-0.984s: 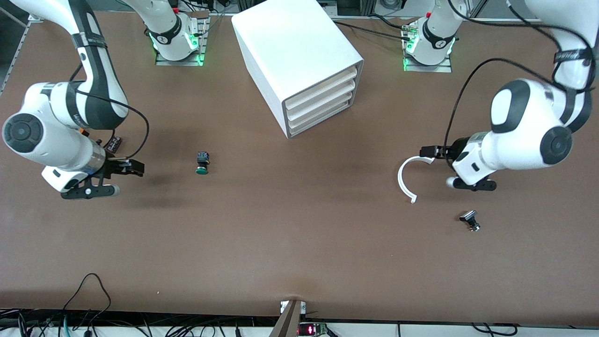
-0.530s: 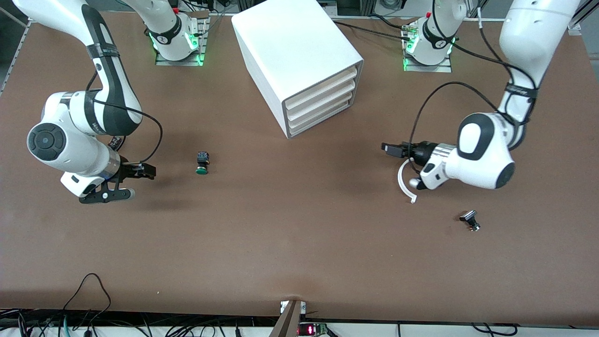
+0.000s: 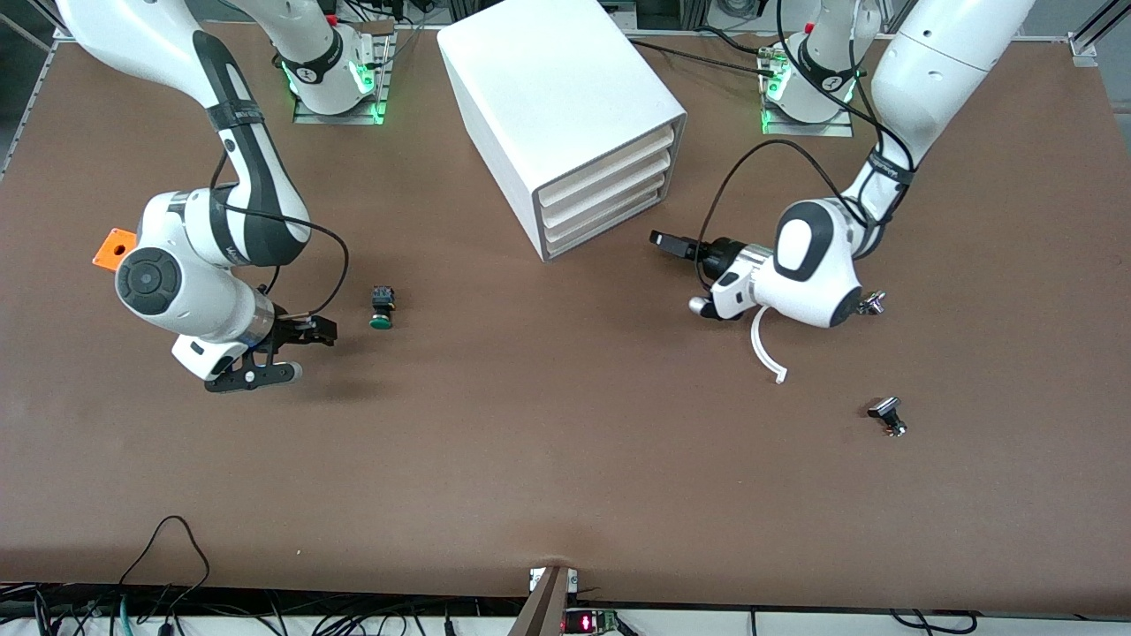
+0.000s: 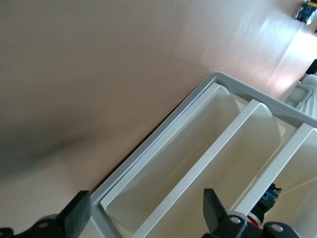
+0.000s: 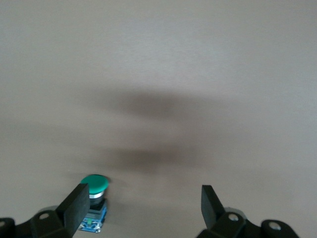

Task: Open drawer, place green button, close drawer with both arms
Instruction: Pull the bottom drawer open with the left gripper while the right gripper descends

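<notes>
The white cabinet (image 3: 548, 97) stands at the table's middle, toward the robots' bases. Its lowest drawer (image 3: 603, 221) is closed, as are the three above it. In the left wrist view the lowest drawer (image 4: 168, 171) lies next to the table surface. My left gripper (image 3: 667, 242) is open and empty, close to the drawer fronts, pointing at them (image 4: 146, 215). The green-capped button (image 3: 382, 311) lies on its side on the table. My right gripper (image 3: 314, 330) is open and empty beside it, on the right arm's end. In the right wrist view the button (image 5: 94, 196) sits by one fingertip (image 5: 79, 201).
A white curved strip (image 3: 765, 349) lies under the left arm's wrist. A black-capped metal part (image 3: 886, 415) lies nearer to the front camera than that. An orange box (image 3: 113, 248) sits behind the right arm's wrist. A small metal part (image 3: 875, 305) shows beside the left arm.
The left gripper has moved from the white strip toward the cabinet's drawer fronts. The right gripper has moved toward the button. The orange box has come into view.
</notes>
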Robot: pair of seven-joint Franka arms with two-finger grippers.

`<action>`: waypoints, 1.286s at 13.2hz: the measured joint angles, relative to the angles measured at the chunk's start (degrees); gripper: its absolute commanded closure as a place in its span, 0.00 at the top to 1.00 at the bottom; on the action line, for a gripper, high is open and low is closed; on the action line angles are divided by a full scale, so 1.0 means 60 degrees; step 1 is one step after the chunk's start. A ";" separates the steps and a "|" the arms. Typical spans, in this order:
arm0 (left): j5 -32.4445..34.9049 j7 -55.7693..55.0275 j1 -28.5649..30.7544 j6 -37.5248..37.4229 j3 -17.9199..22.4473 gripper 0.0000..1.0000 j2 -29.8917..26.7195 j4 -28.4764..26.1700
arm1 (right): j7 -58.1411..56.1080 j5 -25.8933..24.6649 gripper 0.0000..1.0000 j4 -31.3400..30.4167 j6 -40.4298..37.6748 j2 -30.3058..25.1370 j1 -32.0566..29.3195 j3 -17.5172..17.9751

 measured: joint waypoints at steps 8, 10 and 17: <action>-0.3215 0.1907 -0.0542 0.1323 -0.0618 0.76 -0.0008 -0.1549 | 0.0127 0.0096 1.00 -0.1366 0.1423 -0.0067 0.0053 0.0461; -0.3422 0.1934 -0.0579 0.1512 -0.0813 0.69 -0.0008 -0.1666 | 0.0128 0.0097 1.00 -0.1724 0.1605 -0.0167 0.0053 0.0480; -0.3612 0.2087 -0.0582 0.1606 -0.0849 0.00 -0.0043 -0.1736 | 0.0133 0.0099 1.00 -0.2013 0.1715 -0.0176 0.0058 0.0690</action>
